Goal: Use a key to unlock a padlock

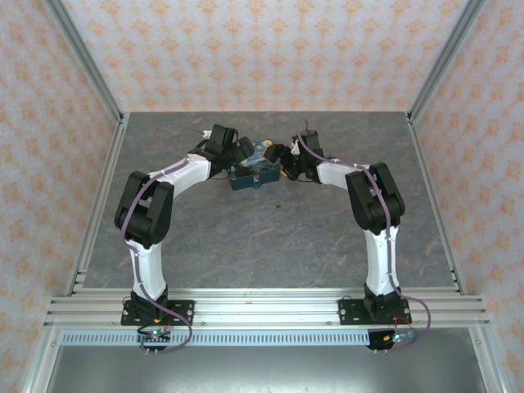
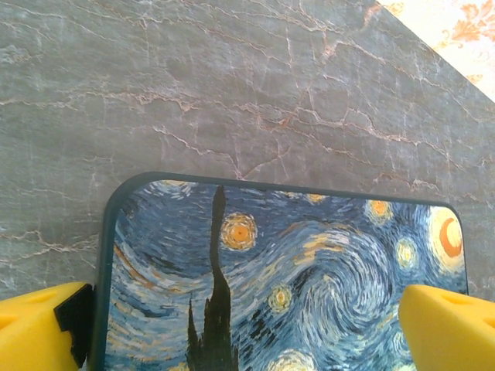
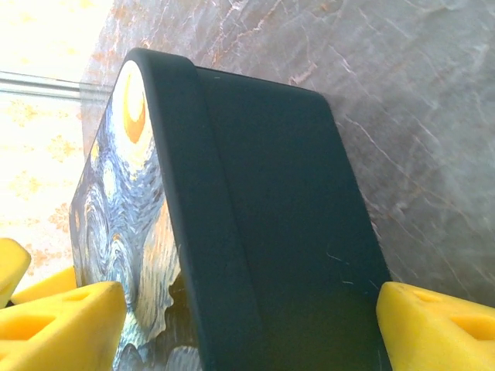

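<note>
Reaching inward, elbows raised, to the box.
With left gripper spread wide astride the painted face; right gripper astride the dark side, grip unclear.

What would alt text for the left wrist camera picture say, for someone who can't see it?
A box with a swirly blue starry-night lid lies flat on a grey marbled table. Yellow fingertips of the left gripper sit at the bottom corners, one at each end of the box. Orange-patterned wall shows top right.
</note>
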`<state>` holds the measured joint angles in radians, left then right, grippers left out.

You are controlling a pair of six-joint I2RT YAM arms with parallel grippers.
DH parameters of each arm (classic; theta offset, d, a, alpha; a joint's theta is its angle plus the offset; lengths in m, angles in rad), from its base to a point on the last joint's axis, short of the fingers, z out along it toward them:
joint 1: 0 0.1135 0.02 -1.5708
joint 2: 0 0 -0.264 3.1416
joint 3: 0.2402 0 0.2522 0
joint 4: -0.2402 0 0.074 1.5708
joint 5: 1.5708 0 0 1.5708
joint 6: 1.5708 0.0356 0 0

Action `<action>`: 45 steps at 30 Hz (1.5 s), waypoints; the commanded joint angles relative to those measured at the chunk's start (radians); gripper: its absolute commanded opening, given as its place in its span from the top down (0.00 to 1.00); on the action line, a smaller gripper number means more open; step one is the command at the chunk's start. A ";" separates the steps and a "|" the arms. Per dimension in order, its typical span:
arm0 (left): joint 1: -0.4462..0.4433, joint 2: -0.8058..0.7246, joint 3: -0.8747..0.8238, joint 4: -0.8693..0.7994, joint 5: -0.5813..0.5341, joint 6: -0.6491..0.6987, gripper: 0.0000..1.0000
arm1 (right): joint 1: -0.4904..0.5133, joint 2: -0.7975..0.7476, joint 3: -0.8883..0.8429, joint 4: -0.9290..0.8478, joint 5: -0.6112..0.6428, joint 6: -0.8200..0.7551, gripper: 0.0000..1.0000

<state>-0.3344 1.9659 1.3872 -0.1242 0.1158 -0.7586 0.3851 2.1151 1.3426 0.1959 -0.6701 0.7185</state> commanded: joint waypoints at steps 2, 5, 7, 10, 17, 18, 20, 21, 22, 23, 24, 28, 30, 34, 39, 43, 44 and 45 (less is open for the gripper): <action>-0.051 -0.023 -0.019 -0.003 -0.002 0.004 0.00 | 0.009 -0.092 -0.100 0.147 -0.002 0.058 0.16; -0.073 -0.030 -0.033 0.004 -0.009 0.002 0.00 | 0.009 -0.122 -0.157 0.175 0.005 0.065 0.16; -0.086 -0.033 -0.040 0.007 -0.018 0.004 0.00 | 0.009 -0.136 -0.184 0.184 0.008 0.065 0.16; -0.099 -0.039 -0.058 0.012 -0.025 0.004 0.00 | 0.010 -0.162 -0.229 0.206 0.013 0.073 0.16; -0.114 -0.050 -0.122 0.050 -0.028 -0.008 0.00 | 0.024 -0.220 -0.339 0.258 0.031 0.097 0.16; -0.116 -0.050 -0.130 0.055 -0.028 -0.009 0.00 | 0.026 -0.227 -0.349 0.264 0.034 0.101 0.16; -0.119 -0.083 -0.148 0.067 -0.027 -0.012 0.00 | 0.034 -0.242 -0.372 0.266 0.042 0.101 0.16; -0.122 -0.087 -0.157 0.074 -0.025 -0.015 0.00 | 0.037 -0.248 -0.381 0.266 0.046 0.101 0.16; -0.126 -0.091 -0.169 0.082 -0.024 -0.017 0.00 | 0.040 -0.255 -0.391 0.267 0.051 0.102 0.16; -0.128 -0.094 -0.179 0.088 -0.024 -0.019 0.00 | 0.043 -0.261 -0.401 0.267 0.056 0.101 0.16; -0.130 -0.097 -0.187 0.094 -0.024 -0.020 0.00 | 0.043 -0.265 -0.411 0.267 0.060 0.101 0.16; -0.134 -0.104 -0.222 0.119 -0.020 -0.035 0.00 | 0.044 -0.275 -0.425 0.259 0.071 0.098 0.16; -0.135 -0.110 -0.236 0.126 -0.025 -0.039 0.00 | 0.045 -0.280 -0.429 0.258 0.077 0.096 0.16; -0.134 -0.107 -0.224 0.111 -0.038 -0.026 0.00 | 0.043 -0.291 -0.422 0.211 0.109 0.062 0.15; -0.130 -0.096 -0.179 0.062 -0.069 0.000 0.00 | 0.022 -0.335 -0.426 0.148 0.168 0.021 0.13; -0.113 -0.097 -0.161 0.046 -0.076 0.013 0.00 | -0.002 -0.405 -0.445 0.081 0.200 -0.029 0.13; -0.105 -0.098 -0.162 0.045 -0.072 0.013 0.00 | -0.005 -0.427 -0.449 0.054 0.208 -0.049 0.13; -0.097 -0.101 -0.163 0.047 -0.068 0.015 0.00 | -0.005 -0.445 -0.455 0.033 0.216 -0.069 0.13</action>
<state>-0.4469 1.8801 1.1984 -0.0441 0.0700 -0.7650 0.3889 1.7405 0.9081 0.3023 -0.5102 0.7269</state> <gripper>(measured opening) 0.998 0.871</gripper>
